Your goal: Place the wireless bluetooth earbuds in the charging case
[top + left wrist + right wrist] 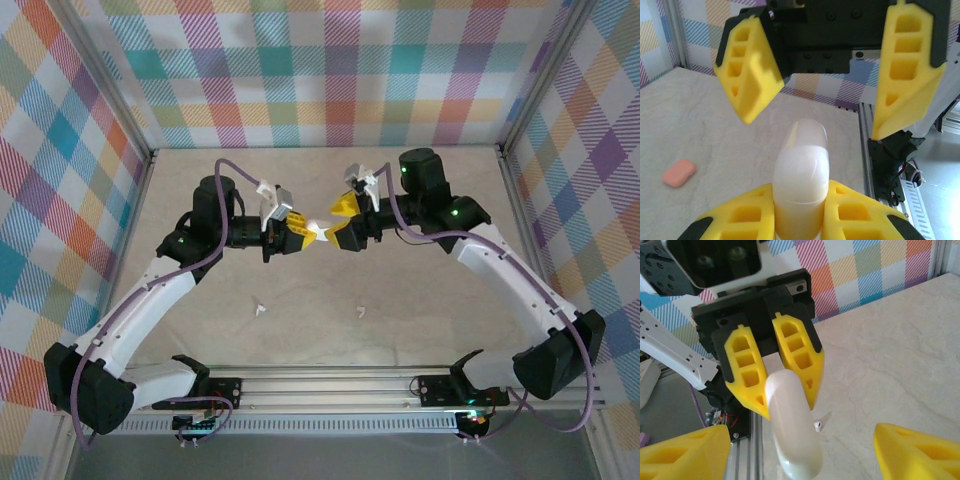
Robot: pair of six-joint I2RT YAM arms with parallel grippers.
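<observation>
White charging case [318, 233] is hanging over worktop [430, 300] centre in the top view, with left fingers [296, 243] clamping it and right fingers [345, 206] standing apart around its end. Left earbud [260, 309] and right earbud [358, 312] are lying toward the near edge. Left wrist: pink case [679, 173] is lying on the worktop. Right wrist: left fingers are pinching the charging case.

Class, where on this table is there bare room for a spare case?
Free: the far table strip between back wall and arms. Crowded: centre, where left jaws grip the white case; two white earbuds dot the near middle.
</observation>
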